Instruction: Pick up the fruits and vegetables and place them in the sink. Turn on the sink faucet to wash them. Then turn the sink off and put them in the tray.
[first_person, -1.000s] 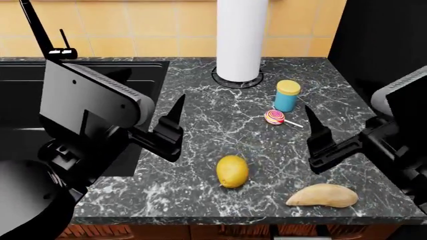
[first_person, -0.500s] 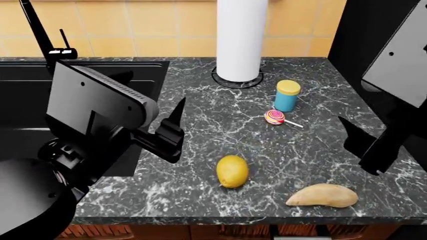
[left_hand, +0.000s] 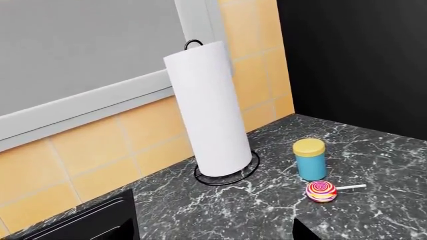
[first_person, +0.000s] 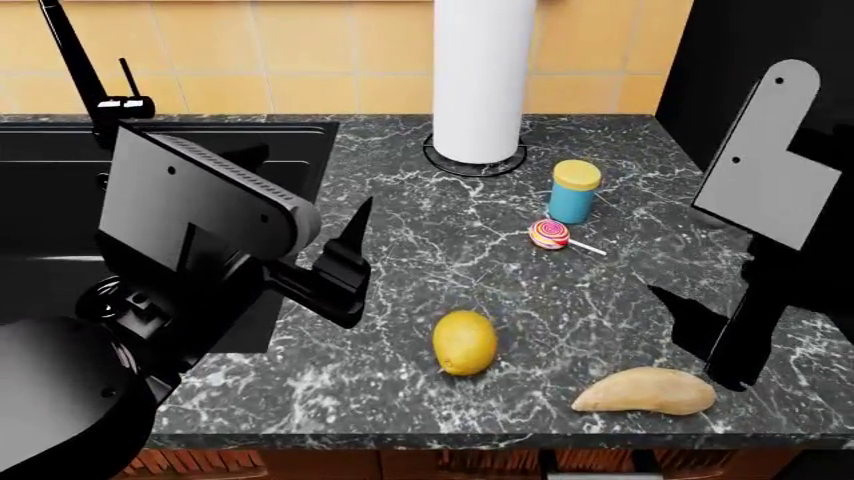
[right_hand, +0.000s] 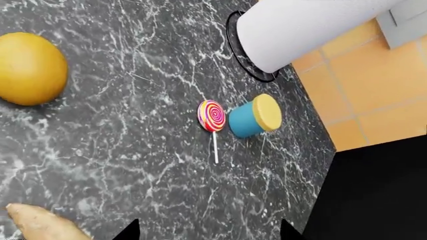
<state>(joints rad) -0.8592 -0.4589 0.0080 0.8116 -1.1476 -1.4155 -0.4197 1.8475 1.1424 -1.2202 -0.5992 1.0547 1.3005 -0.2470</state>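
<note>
If lowered carelessly, could knock the tan potato-like vegetable (first_person: 646, 391) off the marbled counter (first_person: 441, 260), lying as it does right at the front lip. Could just as easily set the lemon (first_person: 465, 342) rolling, round and loose near the middle front.

Right gripper (first_person: 714, 340) hanging just above and behind the vegetable, fingers spread wide, nothing between them. Left gripper (first_person: 350, 255) over the counter beside the sink (first_person: 40, 200), carrying nothing; spread or pressed together, cannot tell.

Farther back: pink lollipop (first_person: 549, 234) just beside blue cup with yellow lid (first_person: 575, 192), paper towel roll (first_person: 482, 75) behind, all well apart from both pieces of produce, blocking neither. Black faucet (first_person: 74, 60) at the sink's rear. No tray in view.
</note>
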